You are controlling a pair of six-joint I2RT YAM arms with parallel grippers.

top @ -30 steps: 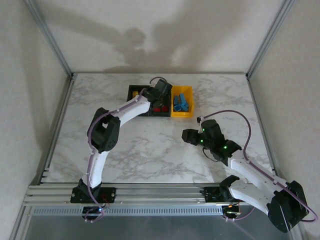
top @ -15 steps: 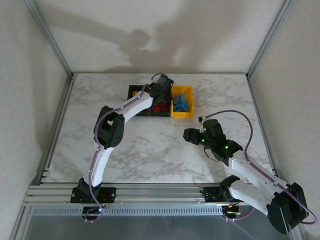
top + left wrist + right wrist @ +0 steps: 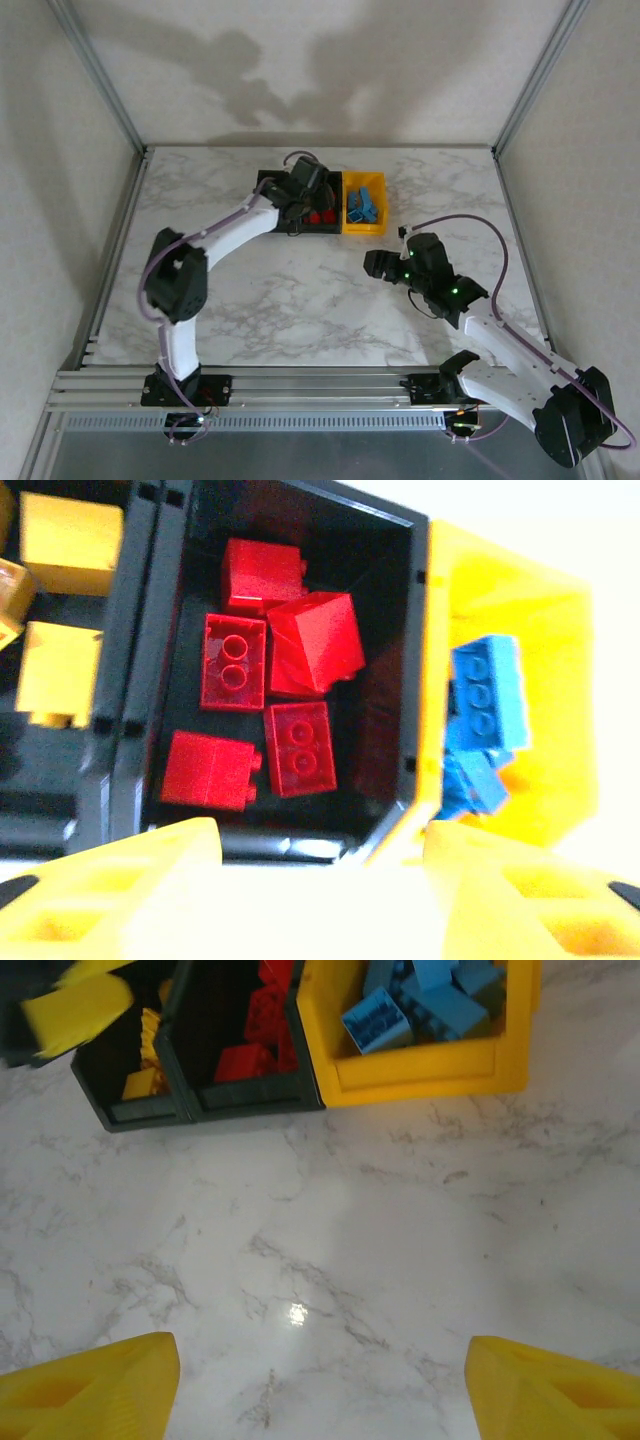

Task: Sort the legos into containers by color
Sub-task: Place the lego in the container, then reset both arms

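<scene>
The containers are three thin-walled moulded plastic bins joined in a row, and the yellow bin [image 3: 420, 1070] is the end one. Its walls are glossy and square-cornered. It holds the blue legos [image 3: 485, 695], a loose pile of studded bricks with round studs in pairs.

Touching the yellow bin's side is the middle black bin [image 3: 250, 1095], matte and dark inside. In it lie the red legos [image 3: 300, 750] — several flat-sided blocks, two of them showing two ring-shaped studs, one tipped on edge with a sloping face up. One bin further from the yellow bin is the second black bin [image 3: 140, 1110], which holds the yellow legos [image 3: 60, 670], plain smooth blocks seen side-on.

The row stands on a polished table [image 3: 320, 1240] of white marble pattern with grey veins; a light glints off it on the near side of the yellow bin.

The left gripper [image 3: 320, 835] hangs over the black bin that adjoins the yellow bin. Its yellow ribbed fingers [image 3: 110, 890] stand apart and hold nothing.

The right gripper [image 3: 320, 1360] is over bare marble on the near side of the yellow bin, well apart from it — its wedge-shaped yellow fingers spread wide, with only tabletop between them.
</scene>
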